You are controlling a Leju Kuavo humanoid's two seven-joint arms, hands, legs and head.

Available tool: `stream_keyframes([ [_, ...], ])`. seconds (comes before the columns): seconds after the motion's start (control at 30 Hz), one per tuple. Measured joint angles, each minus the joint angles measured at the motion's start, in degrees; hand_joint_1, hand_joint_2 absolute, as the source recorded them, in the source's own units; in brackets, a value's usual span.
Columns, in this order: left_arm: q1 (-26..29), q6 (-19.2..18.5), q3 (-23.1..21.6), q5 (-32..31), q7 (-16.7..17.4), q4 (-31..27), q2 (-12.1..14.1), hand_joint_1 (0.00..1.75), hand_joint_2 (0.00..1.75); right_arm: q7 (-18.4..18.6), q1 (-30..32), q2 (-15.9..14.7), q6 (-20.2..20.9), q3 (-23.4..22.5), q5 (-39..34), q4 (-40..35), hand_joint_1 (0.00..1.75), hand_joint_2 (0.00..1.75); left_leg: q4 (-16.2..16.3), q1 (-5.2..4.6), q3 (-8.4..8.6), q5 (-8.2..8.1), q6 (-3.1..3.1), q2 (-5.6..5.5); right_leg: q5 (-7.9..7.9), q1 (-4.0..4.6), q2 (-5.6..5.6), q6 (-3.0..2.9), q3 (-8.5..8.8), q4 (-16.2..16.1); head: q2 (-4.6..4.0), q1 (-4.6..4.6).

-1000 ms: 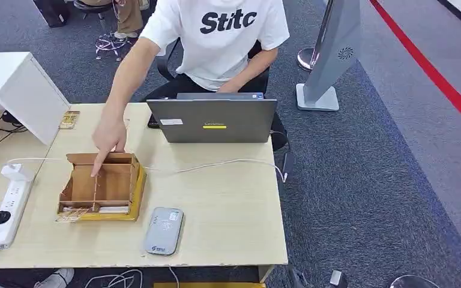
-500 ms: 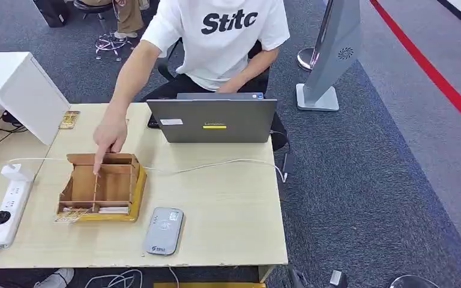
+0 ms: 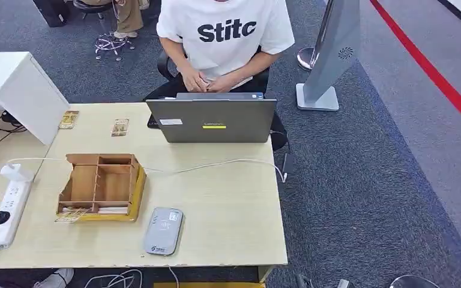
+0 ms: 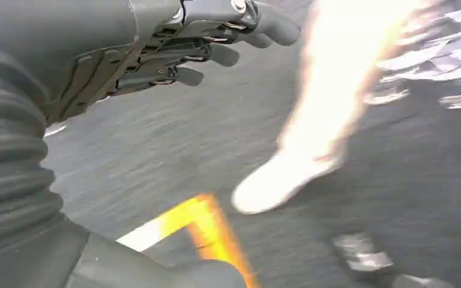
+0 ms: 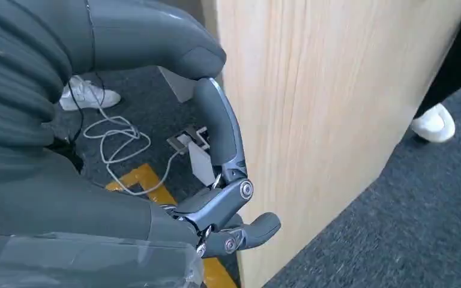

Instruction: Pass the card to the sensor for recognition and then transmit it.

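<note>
Head view: a pale wooden table [image 3: 228,204] stands in front of the robot, with a person [image 3: 225,36] seated at its far side behind a grey laptop [image 3: 212,120]. A wooden tray with compartments [image 3: 99,187] sits on the table's left half. Cards [image 3: 90,211] lie flat along the tray's near edge, their long side running left to right. One patterned card sticks out at the tray's near left corner. Just beside the tray, to its right, lies the grey card sensor [image 3: 163,231], its long side running from near to far. Two more cards [image 3: 120,127] lie apart on the far left of the table.

Left wrist view: the left hand [image 4: 174,51] hangs over grey carpet, blurred, fingers loosely apart, holding nothing.

Right wrist view: the right hand [image 5: 228,198] hangs low beside the table's edge, fingers curled inward, holding nothing.

Both hands are below the tabletop, so the cards lie up and forward from them. Because the tray sits left of centre, the left hand is probably nearer to the cards, while the sensor lies more centrally.
</note>
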Motion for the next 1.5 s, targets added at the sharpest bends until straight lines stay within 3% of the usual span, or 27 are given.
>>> stream_keyframes([
  [0.13,0.9,-3.4,-0.7,-2.6,-1.6,-5.8,-1.1,0.0,1.75,-0.1,0.2,0.0,-0.1,-0.6,0.0,-0.1,0.0,1.75,0.0,0.01,0.03,0.0,0.0,0.03,-0.01,0.01,0.02,-0.01,0.02,0.0,0.0,-0.02],
  [0.2,1.8,-7.7,-0.7,-5.5,-5.8,-11.8,-3.3,0.0,1.75,-0.3,0.3,0.0,-0.1,-1.1,0.1,-0.2,0.0,1.75,0.0,0.0,0.02,0.0,0.0,0.02,-0.01,0.01,0.02,-0.01,0.03,0.0,0.0,0.0],
  [0.3,2.2,-13.7,-0.5,-6.7,-7.4,-20.4,-5.5,0.0,1.75,-0.1,0.3,0.0,-0.1,-1.7,0.7,-0.2,0.0,1.75,0.0,0.0,0.03,0.0,0.01,0.0,0.0,0.01,0.0,0.0,0.08,0.0,0.0,0.07],
  [0.43,2.4,-16.3,-0.4,-6.6,-8.4,-27.6,-6.8,0.0,1.75,-0.1,0.4,0.0,-0.1,-2.0,0.9,-0.2,0.0,1.75,0.0,0.01,0.05,0.0,0.0,0.01,0.0,0.01,0.01,-0.01,0.08,0.0,0.0,0.05],
  [0.53,4.8,-12.4,-2.9,-1.9,-8.6,-34.7,-8.0,0.0,1.75,-0.1,0.3,0.1,-0.3,-2.4,1.4,-0.2,0.0,1.75,0.0,0.05,0.05,-0.01,-0.01,0.05,-0.01,0.03,0.07,-0.02,0.07,0.0,0.0,0.01],
  [0.63,9.4,-6.1,-10.6,1.3,-8.7,-43.1,-8.4,0.0,1.75,0.0,0.3,0.1,-0.8,-2.9,1.9,-0.2,0.0,1.75,0.0,0.01,0.08,-0.05,-0.06,0.02,-0.05,0.03,0.03,-0.05,0.06,0.0,0.0,0.02],
  [0.73,11.9,-4.8,-15.8,1.2,-8.7,-48.3,-8.5,0.0,1.75,0.0,0.2,0.2,-1.0,-3.3,1.9,-0.2,0.0,1.75,0.0,0.08,0.05,-0.05,-0.06,-0.15,-0.14,0.05,-0.21,-0.05,0.15,0.0,0.0,0.09],
  [0.83,15.2,-2.8,-21.2,-3.6,-8.7,-55.5,-8.7,0.0,1.75,0.0,0.2,0.2,-1.2,-3.4,2.3,-0.2,0.0,1.75,0.0,0.05,0.11,-0.07,-0.06,-0.1,-0.14,0.04,-0.13,-0.06,0.15,0.0,0.0,0.02],
  [0.97,18.9,0.0,-29.7,-16.3,-8.8,-64.9,-9.2,0.0,1.75,0.4,-0.1,0.2,-1.9,-3.5,2.9,-0.2,0.0,1.75,0.0,0.0,0.09,-0.06,-0.05,-0.14,-0.14,0.02,-0.17,-0.05,0.18,0.0,0.0,0.0],
  [1.03,19.6,0.4,-32.3,-17.5,-8.8,-67.5,-9.5,0.0,1.75,0.5,-0.3,0.3,-2.1,-3.6,2.9,-0.2,0.0,1.75,0.0,0.01,0.1,-0.06,-0.04,-0.12,-0.13,0.02,-0.16,-0.06,0.2,0.0,0.0,0.02],
  [1.2,21.0,0.6,-35.4,-17.8,-8.8,-71.4,-9.9,0.0,1.75,0.7,-0.4,0.3,-2.1,-3.8,2.9,-0.3,0.0,1.75,0.0,0.01,0.13,-0.07,-0.04,-0.13,-0.14,0.02,-0.16,-0.06,0.19,0.0,0.0,0.02],
  [1.5,21.6,0.7,-36.8,-17.8,-8.7,-73.6,-10.4,0.0,1.75,0.7,-0.5,0.4,-2.1,-3.8,2.9,-0.3,0.0,1.75,0.0,0.03,0.13,-0.07,-0.05,-0.12,-0.15,0.03,-0.15,-0.07,0.18,0.0,0.0,0.0],
])
